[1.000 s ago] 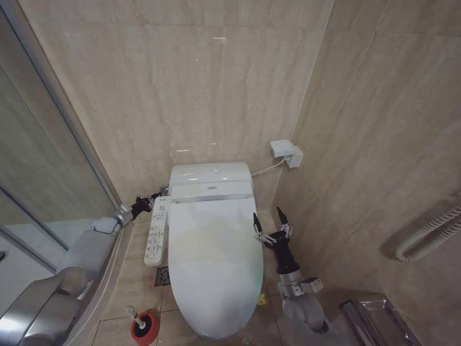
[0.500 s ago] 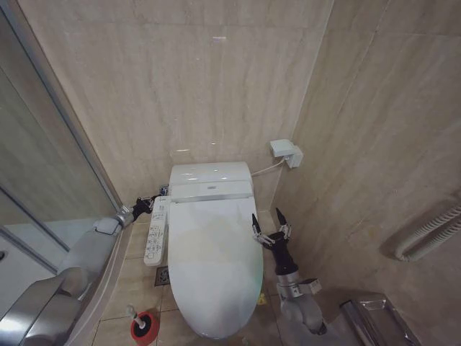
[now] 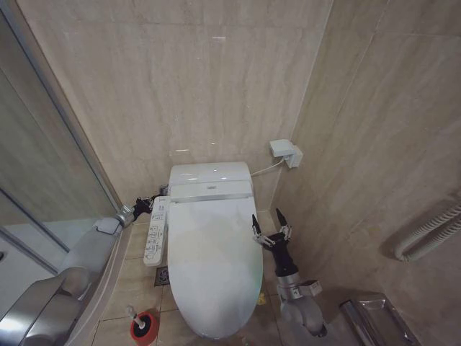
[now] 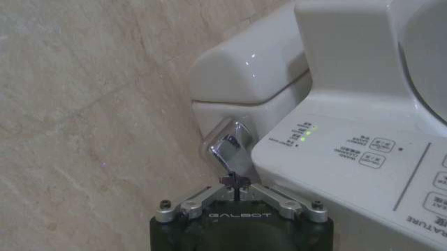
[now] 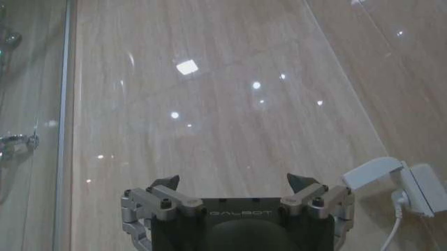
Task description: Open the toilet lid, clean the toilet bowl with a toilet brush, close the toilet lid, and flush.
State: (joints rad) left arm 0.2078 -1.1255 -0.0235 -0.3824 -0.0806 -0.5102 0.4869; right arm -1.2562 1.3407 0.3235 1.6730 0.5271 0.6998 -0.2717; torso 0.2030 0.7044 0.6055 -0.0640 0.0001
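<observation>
The glossy white toilet lid (image 3: 212, 252) lies closed over the toilet bowl, which it hides. My left gripper (image 3: 148, 204) is at the tank's left side, above the button panel (image 3: 155, 232). In the left wrist view the left gripper (image 4: 236, 183) is shut, its tips meeting at the lower end of the chrome flush lever (image 4: 229, 147); whether they pinch it is unclear. My right gripper (image 3: 268, 227) stands open and upright beside the lid's right edge, holding nothing; its fingertips (image 5: 165, 183) face the wall. The toilet brush (image 3: 144, 324) stands in its red cup on the floor at front left.
A glass shower partition (image 3: 43, 180) closes off the left side. A white wall socket box (image 3: 287, 153) with a cable hangs right of the tank (image 3: 210, 175). A ribbed hose hangs on the right wall. Tiled floor shows on both sides of the toilet.
The right gripper has stayed in place beside the lid. The left gripper stays at the flush lever, and the lid stays closed.
</observation>
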